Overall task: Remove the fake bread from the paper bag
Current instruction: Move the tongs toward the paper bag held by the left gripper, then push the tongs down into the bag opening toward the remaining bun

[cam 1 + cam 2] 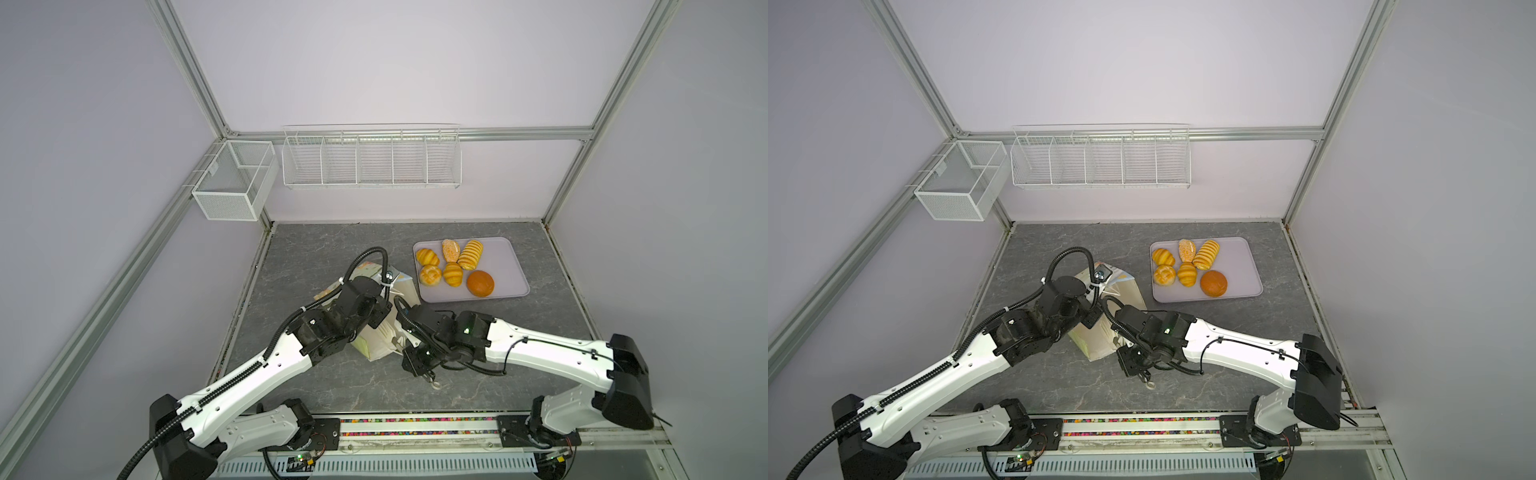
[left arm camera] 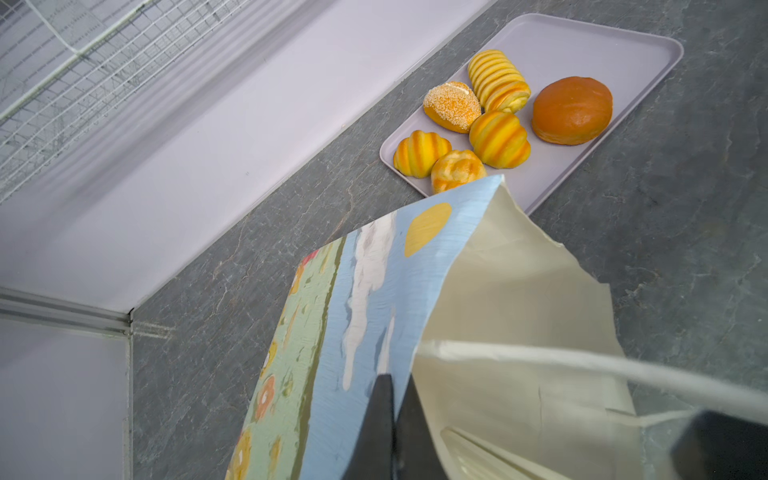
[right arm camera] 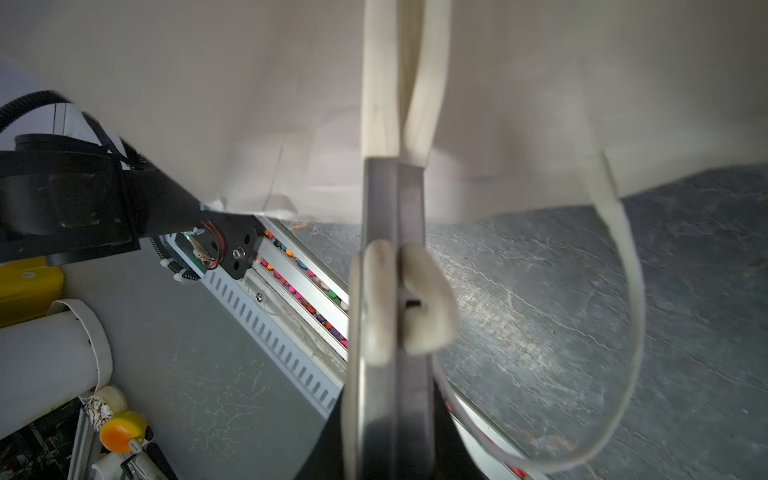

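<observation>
The paper bag (image 1: 380, 343) hangs tilted over the table middle, between both arms. Its blue-sky print (image 2: 365, 299) faces one side and its white inside (image 2: 511, 291) shows no bread. My left gripper (image 2: 397, 379) is shut on the bag's rim, one finger on the print and one on the inside. My right gripper (image 3: 395, 166) is shut on metal tongs that reach into the bag, and the white cord handle (image 3: 623, 291) loops around it; in both top views it (image 1: 431, 377) (image 1: 1145, 378) sits in front of the bag. Several fake bread pieces (image 1: 452, 274) (image 1: 1187, 274) (image 2: 498, 139) lie on the lilac tray (image 1: 511, 266).
The tray sits at the back right of the grey marbled table (image 1: 498, 353). A white wire rack (image 1: 370, 162) hangs on the back wall and a mesh box (image 1: 232, 183) on the left wall. The arm rail (image 1: 415, 424) runs along the front edge.
</observation>
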`<action>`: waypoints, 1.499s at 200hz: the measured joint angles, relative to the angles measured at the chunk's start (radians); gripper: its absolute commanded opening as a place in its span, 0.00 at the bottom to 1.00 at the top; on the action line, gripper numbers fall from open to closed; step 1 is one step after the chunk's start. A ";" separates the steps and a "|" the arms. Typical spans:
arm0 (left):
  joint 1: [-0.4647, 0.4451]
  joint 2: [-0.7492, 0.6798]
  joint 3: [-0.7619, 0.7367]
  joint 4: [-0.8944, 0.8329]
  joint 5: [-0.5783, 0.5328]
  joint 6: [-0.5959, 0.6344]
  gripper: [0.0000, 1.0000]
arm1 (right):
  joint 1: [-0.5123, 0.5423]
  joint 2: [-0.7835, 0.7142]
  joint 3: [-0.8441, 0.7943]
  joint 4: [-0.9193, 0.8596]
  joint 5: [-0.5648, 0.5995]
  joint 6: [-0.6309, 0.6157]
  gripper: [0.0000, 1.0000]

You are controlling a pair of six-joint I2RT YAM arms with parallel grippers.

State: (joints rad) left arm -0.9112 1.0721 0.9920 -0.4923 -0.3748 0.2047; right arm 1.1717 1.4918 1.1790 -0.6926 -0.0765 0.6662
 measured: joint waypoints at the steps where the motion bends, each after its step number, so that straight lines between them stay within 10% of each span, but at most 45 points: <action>1: 0.000 -0.001 0.000 0.002 0.000 0.001 0.00 | 0.000 0.001 -0.001 0.003 0.001 0.000 0.11; 176: 0.018 -0.006 -0.053 0.115 -0.038 -0.096 0.00 | -0.083 0.171 0.092 0.121 -0.041 0.182 0.31; 300: 0.021 -0.004 -0.054 0.126 -0.048 -0.133 0.00 | -0.061 0.175 0.168 -0.021 0.153 0.012 0.07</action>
State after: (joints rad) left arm -0.8902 1.0679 0.9382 -0.3668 -0.4225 0.0715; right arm 1.1107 1.6665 1.3468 -0.7136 0.0769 0.6785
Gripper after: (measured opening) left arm 0.047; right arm 0.217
